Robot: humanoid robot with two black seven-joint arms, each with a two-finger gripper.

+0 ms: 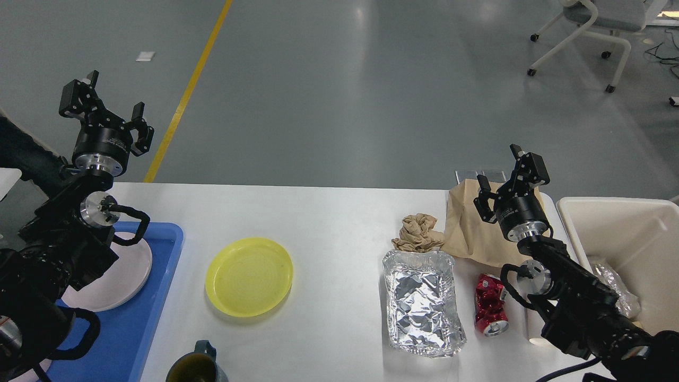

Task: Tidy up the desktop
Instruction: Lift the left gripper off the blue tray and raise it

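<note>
The white desktop (329, 212) fills the lower half of the head view. On it lie a yellow plate (249, 276), a crumpled foil tray (423, 302), a wad of brown paper (419, 232), a brown paper bag (467, 233) and a crushed red can (490, 305). My left gripper (109, 109) is raised above the table's far left edge, open and empty. My right gripper (506, 178) hovers over the brown paper bag, open, holding nothing.
A blue tray (154, 297) at the left holds a white plate (119, 276). A cream-white bin (626, 233) at the right contains crumpled foil (615, 289). A dark green mug (196, 366) stands at the front edge. A chair (589, 32) is on the floor beyond.
</note>
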